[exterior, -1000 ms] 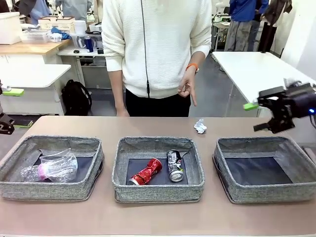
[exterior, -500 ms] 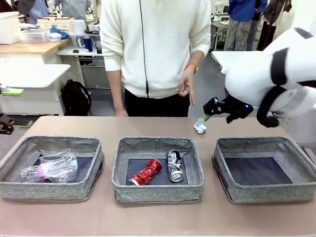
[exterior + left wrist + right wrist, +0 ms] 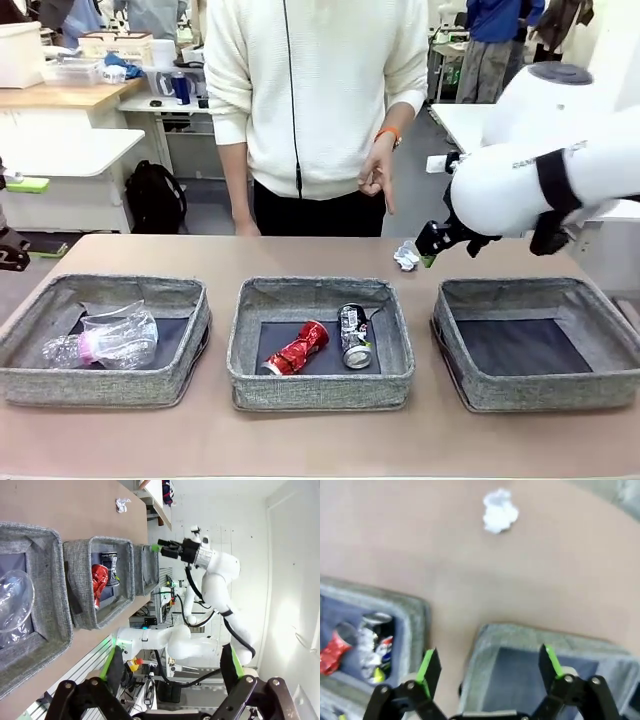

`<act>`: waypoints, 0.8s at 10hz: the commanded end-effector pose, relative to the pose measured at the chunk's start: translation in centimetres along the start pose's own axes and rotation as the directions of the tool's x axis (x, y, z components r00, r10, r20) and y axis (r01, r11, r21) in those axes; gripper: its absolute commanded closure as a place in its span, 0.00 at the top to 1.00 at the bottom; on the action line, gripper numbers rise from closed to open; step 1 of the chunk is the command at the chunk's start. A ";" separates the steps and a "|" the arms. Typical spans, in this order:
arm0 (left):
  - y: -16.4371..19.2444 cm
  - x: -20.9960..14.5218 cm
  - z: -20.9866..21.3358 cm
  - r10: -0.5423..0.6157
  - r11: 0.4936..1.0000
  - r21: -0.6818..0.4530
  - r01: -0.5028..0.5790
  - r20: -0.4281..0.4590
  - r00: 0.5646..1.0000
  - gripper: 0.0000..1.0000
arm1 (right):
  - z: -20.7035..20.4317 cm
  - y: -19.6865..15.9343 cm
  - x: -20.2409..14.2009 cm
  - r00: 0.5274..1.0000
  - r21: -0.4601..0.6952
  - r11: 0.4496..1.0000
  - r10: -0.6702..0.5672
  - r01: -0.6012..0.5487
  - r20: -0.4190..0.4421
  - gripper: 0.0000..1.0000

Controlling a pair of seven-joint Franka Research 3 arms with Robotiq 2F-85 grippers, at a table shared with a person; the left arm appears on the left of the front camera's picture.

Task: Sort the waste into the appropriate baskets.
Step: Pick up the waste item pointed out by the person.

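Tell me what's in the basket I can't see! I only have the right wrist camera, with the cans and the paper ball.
Observer: The left basket holds a clear plastic cup and a clear plastic bottle with a pink label.
Operator: Is anybody at the table?
Observer: Yes, a person stands at the far side, one hand lowered.
Operator: And the other gripper?
Observer: The left gripper is open and holds nothing.

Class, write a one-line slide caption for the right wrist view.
Open right claw above the right basket, white paper wad on the table beyond it.
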State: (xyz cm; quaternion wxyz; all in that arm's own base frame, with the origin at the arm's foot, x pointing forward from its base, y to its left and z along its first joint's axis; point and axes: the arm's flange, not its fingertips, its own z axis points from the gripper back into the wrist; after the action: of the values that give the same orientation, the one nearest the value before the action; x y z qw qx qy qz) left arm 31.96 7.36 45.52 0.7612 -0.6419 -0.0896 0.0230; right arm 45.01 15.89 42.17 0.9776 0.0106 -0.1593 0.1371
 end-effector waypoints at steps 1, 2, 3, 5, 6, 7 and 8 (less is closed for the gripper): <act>-0.2 0.1 -0.1 -0.020 0.999 -0.026 0.021 0.009 1.000 1.00 | -2.0 -1.9 5.8 0.999 0.038 0.999 0.038 -0.037 -0.013 1.00; -0.2 0.1 -0.1 -0.020 0.999 -0.026 0.021 0.009 1.000 1.00 | -3.6 -2.7 6.8 0.999 0.078 0.996 0.051 -0.050 -0.017 1.00; -0.2 0.1 -0.1 -0.020 0.999 -0.026 0.021 0.009 1.000 1.00 | -5.7 -3.8 7.6 0.999 0.117 0.992 0.041 -0.041 0.001 1.00; -0.2 0.1 -0.1 -0.020 0.999 -0.026 0.021 0.009 1.000 1.00 | -9.0 -5.1 8.4 0.998 0.187 0.980 0.056 -0.062 0.038 1.00; -0.2 0.1 -0.1 -0.020 0.999 -0.026 0.021 0.009 1.000 1.00 | -10.5 -5.8 8.7 0.998 0.205 0.977 0.051 -0.060 0.046 1.00; -0.2 0.1 -0.1 -0.020 0.999 -0.026 0.021 0.009 1.000 1.00 | -11.8 -6.4 8.8 0.997 0.195 0.979 0.052 -0.062 0.058 1.00; -0.2 0.1 -0.1 -0.020 0.999 -0.026 0.021 0.009 1.000 1.00 | -13.0 -7.0 8.8 0.994 0.227 0.971 0.062 -0.080 0.086 1.00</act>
State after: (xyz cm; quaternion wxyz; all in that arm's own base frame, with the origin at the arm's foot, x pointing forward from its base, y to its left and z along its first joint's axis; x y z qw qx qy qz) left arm 31.98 7.39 45.54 0.7611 -0.6420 -0.0897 0.0229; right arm 58.25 13.46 33.15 0.9674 0.0971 -0.1610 0.1695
